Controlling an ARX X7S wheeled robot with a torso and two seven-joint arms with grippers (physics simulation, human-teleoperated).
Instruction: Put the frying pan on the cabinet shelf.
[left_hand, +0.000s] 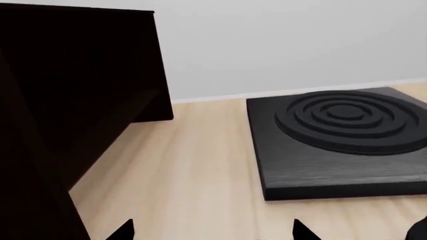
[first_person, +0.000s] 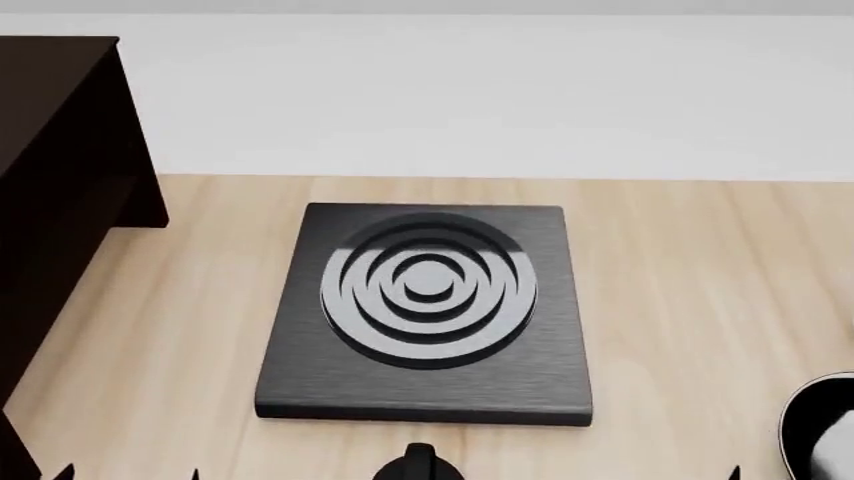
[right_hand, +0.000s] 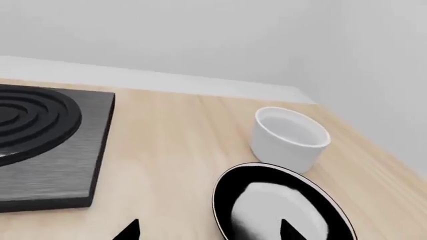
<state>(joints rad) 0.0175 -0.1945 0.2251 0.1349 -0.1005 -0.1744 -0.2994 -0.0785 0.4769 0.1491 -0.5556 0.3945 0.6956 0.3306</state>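
Note:
The frying pan (right_hand: 277, 207), round and black with a pale inside, lies on the wooden counter close under my right gripper (right_hand: 210, 231). That gripper is open, with one fingertip over the pan's inside and the other over bare wood. The pan's rim also shows at the head view's lower right corner (first_person: 817, 430). Its handle is out of view. The dark cabinet (first_person: 54, 190) stands at the far left; it fills one side of the left wrist view (left_hand: 67, 100). My left gripper (left_hand: 212, 231) is open and empty above bare wood, beside the cabinet.
A square black burner plate (first_person: 427, 310) with concentric rings lies mid-counter; it also shows in the left wrist view (left_hand: 340, 140) and the right wrist view (right_hand: 40, 145). A white cylindrical bowl (right_hand: 290, 137) stands just beyond the pan. A pale wall backs the counter.

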